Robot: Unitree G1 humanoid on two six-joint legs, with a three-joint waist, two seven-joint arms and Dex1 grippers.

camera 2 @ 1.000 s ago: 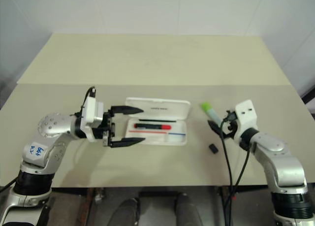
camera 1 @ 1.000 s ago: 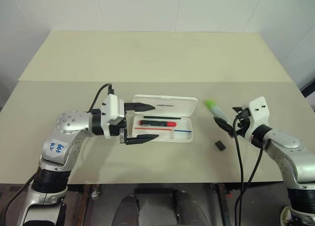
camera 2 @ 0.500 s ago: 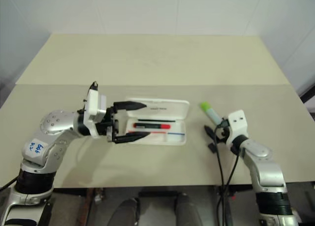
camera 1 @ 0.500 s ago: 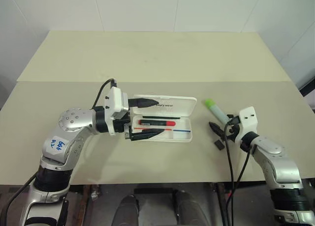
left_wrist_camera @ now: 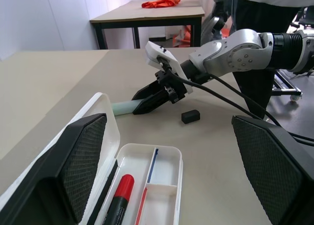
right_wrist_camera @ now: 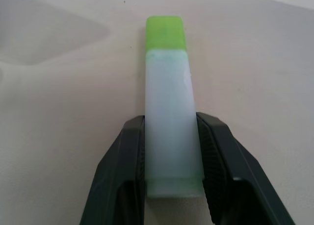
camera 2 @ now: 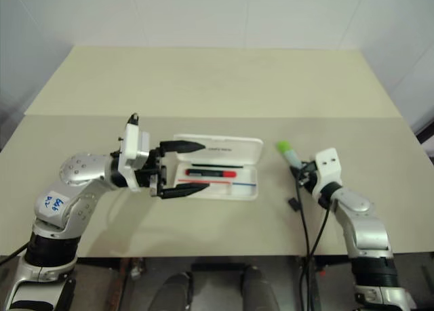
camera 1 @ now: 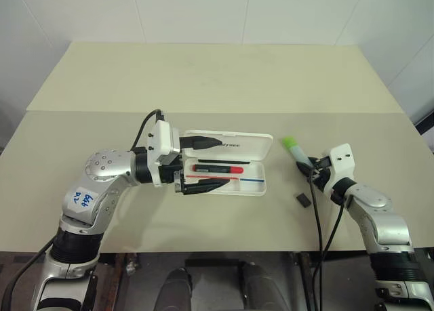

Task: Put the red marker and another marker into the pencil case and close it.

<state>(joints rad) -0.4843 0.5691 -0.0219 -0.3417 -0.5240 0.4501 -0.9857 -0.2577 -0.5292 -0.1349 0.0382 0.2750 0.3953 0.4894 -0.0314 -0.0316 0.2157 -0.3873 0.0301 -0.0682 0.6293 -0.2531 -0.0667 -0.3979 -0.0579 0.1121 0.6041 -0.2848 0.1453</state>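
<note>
The pencil case lies open on the beige table, its lid folded back flat toward the far side and its tray toward the robot. The red marker lies lengthwise in the tray's long compartment, black barrel to the left and red cap to the right, with a thin red-and-blue line in the narrow compartment just nearer the robot. The left tool reaches in level from the left, its two black fingers spread wide and holding nothing: one finger sits over the lid's left end, the other over the tray's near left corner, so the case's left end lies between them (whether either finger touches the plastic I cannot tell). Well to the right of the case, the green marker lies on the table with its lime cap pointing away from the robot and its pale body toward it. The right tool has closed on that pale body, a black finger pressed against each side near the rear end, as the right wrist view shows plainly. A small black block rests on the table just nearer the robot than this tool, apart from the marker. A black cable hangs from the right wrist.
</note>
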